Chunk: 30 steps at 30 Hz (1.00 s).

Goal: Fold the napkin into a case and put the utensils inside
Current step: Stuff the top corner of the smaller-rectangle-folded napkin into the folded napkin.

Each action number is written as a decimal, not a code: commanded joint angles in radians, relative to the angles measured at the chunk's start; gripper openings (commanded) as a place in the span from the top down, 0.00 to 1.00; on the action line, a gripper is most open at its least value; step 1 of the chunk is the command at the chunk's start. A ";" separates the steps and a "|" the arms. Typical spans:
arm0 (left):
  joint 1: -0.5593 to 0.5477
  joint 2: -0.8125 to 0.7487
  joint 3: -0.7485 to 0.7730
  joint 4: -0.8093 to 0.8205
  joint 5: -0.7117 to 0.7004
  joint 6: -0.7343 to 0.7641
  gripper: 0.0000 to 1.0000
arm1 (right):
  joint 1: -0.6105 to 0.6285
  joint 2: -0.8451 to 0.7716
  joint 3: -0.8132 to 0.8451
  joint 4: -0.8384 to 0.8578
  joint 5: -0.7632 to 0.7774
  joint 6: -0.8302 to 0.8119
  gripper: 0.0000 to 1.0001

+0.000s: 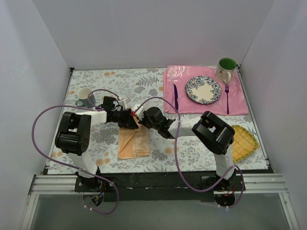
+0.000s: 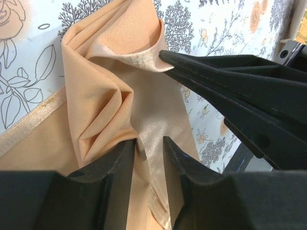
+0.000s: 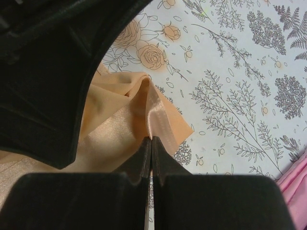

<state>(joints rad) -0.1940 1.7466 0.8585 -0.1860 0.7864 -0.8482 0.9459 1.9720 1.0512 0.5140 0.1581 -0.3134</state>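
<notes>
Overall: napkin [image 1: 133, 143], floral tbl [image 1: 158, 81], white walls [image 1: 144, 28]

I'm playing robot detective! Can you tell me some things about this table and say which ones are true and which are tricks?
1. The right gripper is pinching the napkin. True.
2. The fork is tucked inside the napkin. False: it lies on the pink placemat, to the right of the plate.
3. The knife lies on the placemat, to the left of the plate. True.
4. The green mug stands on the yellow mat. False: it stands at the far right corner of the pink placemat.
</notes>
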 commanded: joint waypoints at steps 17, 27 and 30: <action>-0.005 -0.176 -0.061 0.102 -0.151 -0.028 0.64 | 0.010 -0.002 0.035 0.011 0.006 0.013 0.99; -0.005 -0.165 -0.046 0.086 -0.237 -0.017 0.64 | 0.010 -0.002 0.035 0.014 0.009 0.013 0.99; -0.005 -0.183 -0.045 0.079 -0.251 -0.002 0.70 | 0.008 -0.004 0.036 0.012 0.008 0.013 0.99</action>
<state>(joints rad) -0.1986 1.6081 0.8055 -0.1032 0.5823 -0.8783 0.9497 1.9720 1.0512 0.5137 0.1577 -0.3126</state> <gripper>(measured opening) 0.327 0.024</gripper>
